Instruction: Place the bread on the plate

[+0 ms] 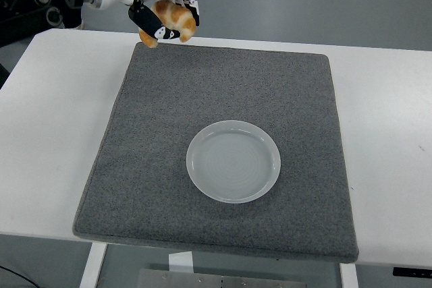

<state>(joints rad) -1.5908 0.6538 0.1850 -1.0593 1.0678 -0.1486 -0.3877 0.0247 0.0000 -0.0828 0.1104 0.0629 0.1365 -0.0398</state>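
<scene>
One left hand (162, 11) clasps bread (173, 21) above mat's (202, 99) far edge; plate (233, 160) unobstructed.

The left hand (162, 13) hangs above the far left corner of the mat (162, 166), with the bread (172, 19) held within its fingers, clear of the surface below. The arm runs out from the hand to the left edge of the view. The mat spreads toward the near side and right of the hand, lying flat on the table (47, 133), which shows bare on both sides of it. The plate (233, 160) lies on the mat well nearer and to the right of the hand, far apart from the bread.
</scene>
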